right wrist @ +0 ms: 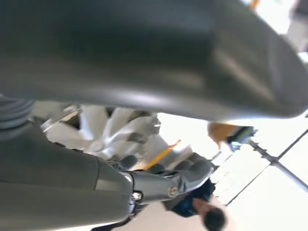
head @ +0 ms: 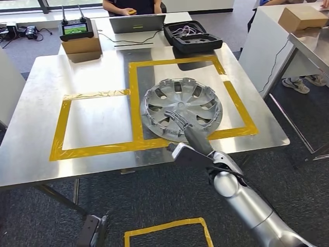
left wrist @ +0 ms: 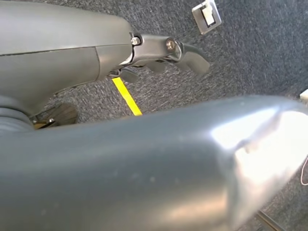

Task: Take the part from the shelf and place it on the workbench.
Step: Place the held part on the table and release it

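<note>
1. Silver plastic hubcap (head: 181, 108) — round, spoked, with cut-out slots — lies flat on the brushed-metal bench (head: 35, 103), inside the right-hand square of yellow tape (head: 133, 103), its near rim over the tape's front line.
2. Right robot hand (head: 182, 128) reaches in from the near edge of the bench; its dark fingers (head: 175, 119) lie over the hubcap's near rim and spokes. The head view does not show whether they clasp the rim or merely rest on it — grip cannot be told.
3. The right wrist view shows pale hubcap spokes (right wrist: 112, 127) just beyond the grey thumb (right wrist: 174, 183); the picture is blurred and settles nothing about closure.
4. Left robot hand (left wrist: 160, 53) hangs over dark grey carpet (left wrist: 254, 57) with a yellow tape strip; its fingers are extended, only slightly bent, with nothing in them.
5. Bench surface: matte, reflective sheet metal with rounded corners; a second, smaller tape rectangle lies to the left of the hubcap's square.
6. Far side: an open black foam-lined case (head: 190, 36), a grey laptop (head: 138, 23), and a handheld controller with a screen (head: 76, 28) on a cardboard box (head: 81, 47).
</note>
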